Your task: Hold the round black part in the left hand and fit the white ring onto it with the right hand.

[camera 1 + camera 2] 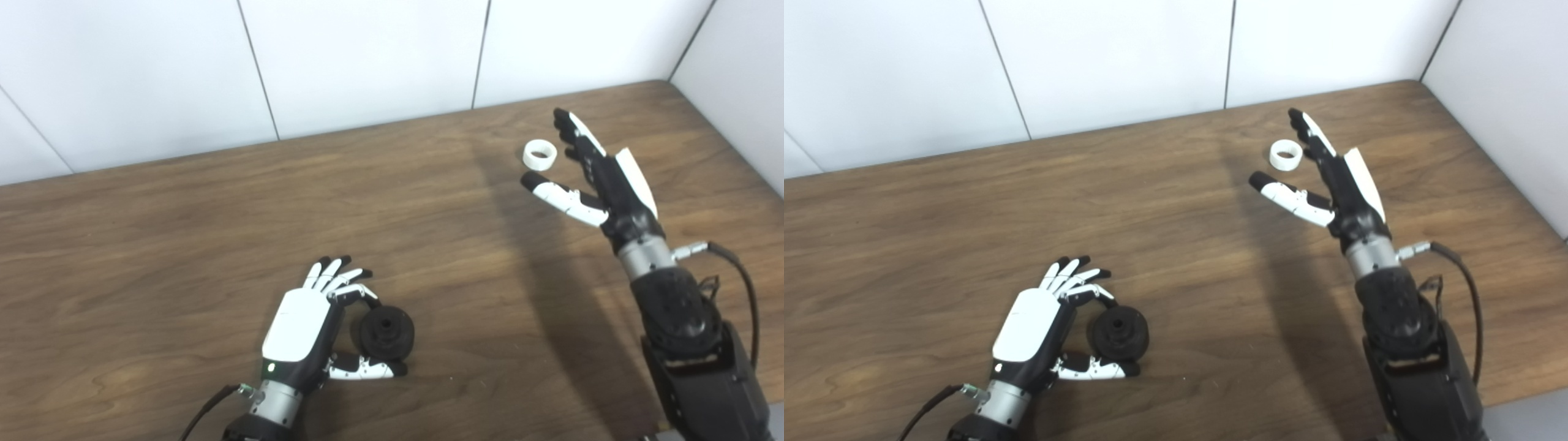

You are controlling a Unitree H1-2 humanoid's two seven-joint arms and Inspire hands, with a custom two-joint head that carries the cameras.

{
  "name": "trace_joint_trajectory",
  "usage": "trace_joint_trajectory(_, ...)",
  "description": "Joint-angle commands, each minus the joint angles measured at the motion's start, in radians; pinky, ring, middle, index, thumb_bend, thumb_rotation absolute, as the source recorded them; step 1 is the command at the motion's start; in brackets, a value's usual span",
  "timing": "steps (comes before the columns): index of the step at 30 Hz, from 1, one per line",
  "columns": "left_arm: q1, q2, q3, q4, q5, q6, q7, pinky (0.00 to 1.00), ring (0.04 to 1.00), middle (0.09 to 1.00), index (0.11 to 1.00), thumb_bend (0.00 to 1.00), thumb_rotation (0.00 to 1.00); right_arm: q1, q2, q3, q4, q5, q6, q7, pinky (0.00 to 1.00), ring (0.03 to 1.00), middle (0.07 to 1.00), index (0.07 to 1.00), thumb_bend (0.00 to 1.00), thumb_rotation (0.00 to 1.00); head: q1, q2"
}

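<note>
Wood table [184, 208]: right robot hand [591, 174] spread beside white ring [539, 154].

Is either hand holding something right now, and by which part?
Neither clearly: the left hand cups the round black part's rim on the table, grip uncertain; the open right hand holds nothing.

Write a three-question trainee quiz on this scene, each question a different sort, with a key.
1. True or false: the right hand already holds the white ring.
2. Which hand is beside the black part? A) left B) right C) neither
3. Fill in: the ring lies on the ____, between the right hand's thumb and fingers.

Key
1. False: the hand is open and the ring lies ungrasped.
2. A: the left hand is open around the part, thumb and fingers on either side.
3. table
</note>
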Motion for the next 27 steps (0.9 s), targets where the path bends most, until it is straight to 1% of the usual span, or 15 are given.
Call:
trace_joint_trajectory(1,0.037,0.031,0.000,0.101,0.017,-0.025,0.040,1.00,0.946,0.832,0.487,0.52,0.06,-0.057,-0.043,0.002,0.019,-0.049,-0.017,0.002,0.93,0.941,0.943,0.893,0.74,0.47,-0.008,-0.014)
trace_joint_trajectory(4,0.041,0.033,-0.001,0.120,0.017,-0.036,0.060,1.00,0.942,0.826,0.486,0.52,0.06,-0.102,-0.073,0.017,0.073,-0.089,-0.028,0.007,0.95,0.963,0.947,0.882,0.77,0.43,-0.019,-0.048)
trace_joint_trajectory(6,0.044,0.034,-0.001,0.132,0.015,-0.046,0.075,1.00,0.938,0.821,0.486,0.52,0.06,-0.129,-0.092,0.031,0.109,-0.120,-0.029,0.010,0.95,0.975,0.954,0.882,0.77,0.41,-0.023,-0.072)
trace_joint_trajectory(7,0.045,0.035,-0.001,0.136,0.015,-0.048,0.079,1.00,0.936,0.819,0.486,0.52,0.06,-0.145,-0.101,0.036,0.125,-0.133,-0.024,0.014,0.95,0.979,0.956,0.880,0.78,0.40,-0.023,-0.072)
trace_joint_trajectory(9,0.047,0.037,-0.001,0.142,0.016,-0.052,0.087,1.00,0.935,0.818,0.486,0.52,0.06,-0.175,-0.118,0.049,0.158,-0.163,-0.014,0.022,0.94,0.984,0.959,0.878,0.79,0.39,-0.025,-0.094)
trace_joint_trajectory(11,0.050,0.039,-0.001,0.146,0.018,-0.055,0.094,1.00,0.934,0.818,0.486,0.52,0.06,-0.203,-0.130,0.056,0.190,-0.180,-0.013,0.030,0.93,0.984,0.958,0.874,0.81,0.38,-0.025,-0.094)
trace_joint_trajectory(12,0.051,0.040,-0.001,0.148,0.019,-0.057,0.098,1.00,0.929,0.815,0.485,0.52,0.06,-0.212,-0.134,0.058,0.202,-0.183,-0.014,0.033,0.94,0.989,0.961,0.874,0.81,0.37,-0.021,-0.104)
trace_joint_trajectory(16,0.056,0.041,-0.001,0.157,0.017,-0.062,0.107,1.00,0.929,0.815,0.485,0.52,0.06,-0.262,-0.156,0.074,0.266,-0.203,-0.018,0.050,0.96,0.997,0.968,0.869,0.82,0.33,-0.015,-0.110)
trace_joint_trajectory(20,0.060,0.042,-0.006,0.161,0.016,-0.065,0.112,1.00,0.928,0.818,0.485,0.52,0.06,-0.309,-0.168,0.085,0.325,-0.224,0.000,0.063,0.98,0.996,0.966,0.859,0.83,0.29,-0.008,-0.118)
trace_joint_trajectory(22,0.061,0.042,-0.008,0.163,0.019,-0.067,0.115,1.00,0.927,0.817,0.485,0.52,0.06,-0.330,-0.179,0.094,0.354,-0.237,0.004,0.072,0.99,0.998,0.970,0.857,0.83,0.28,-0.005,-0.121)
trace_joint_trajectory(27,0.063,0.043,-0.011,0.163,0.022,-0.066,0.118,1.00,0.924,0.816,0.485,0.52,0.06,-0.382,-0.215,0.127,0.420,-0.276,0.033,0.105,1.00,0.996,0.969,0.844,0.84,0.27,-0.004,-0.117)
